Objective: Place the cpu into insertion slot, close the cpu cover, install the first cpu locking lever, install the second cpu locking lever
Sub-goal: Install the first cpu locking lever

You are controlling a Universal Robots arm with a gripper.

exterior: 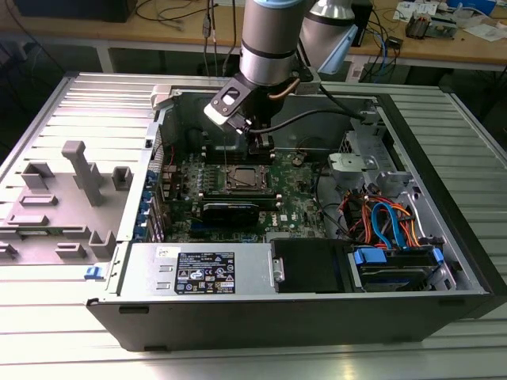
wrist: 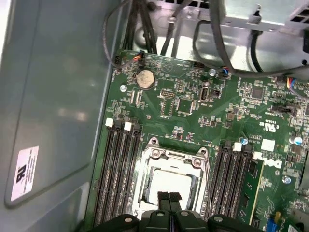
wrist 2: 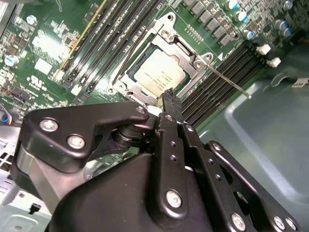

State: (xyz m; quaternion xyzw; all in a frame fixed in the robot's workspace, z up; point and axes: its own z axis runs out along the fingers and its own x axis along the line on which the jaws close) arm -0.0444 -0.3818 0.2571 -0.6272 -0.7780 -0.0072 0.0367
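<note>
The cpu (wrist 2: pixel 159 75) lies with its dull silver top up in the insertion slot (exterior: pixel 242 179) on the green board. The cpu cover (wrist 2: pixel 170 29) lies flat over it, and the chip (wrist: pixel 170 182) shows through the cover's (wrist: pixel 157 155) square cut-out. A thin metal locking lever (wrist 2: pixel 227 80) sticks out from one corner of the socket, over the memory slots. A second thin lever (wrist 2: pixel 126 58) runs along the opposite side. My gripper (wrist 2: pixel 169 95) hovers at the socket's edge, its black fingertips (wrist: pixel 164 197) shut together and holding nothing. In the exterior view the gripper (exterior: pixel 260 147) hangs just behind the socket.
Rows of black memory slots (wrist: pixel 118 174) flank the socket on both sides. A long black card (exterior: pixel 230 210) sits in front of it. The power supply (exterior: pixel 198 273), the drive bay with orange and blue cables (exterior: pixel 388 222) and the case walls (exterior: pixel 261 321) enclose the board.
</note>
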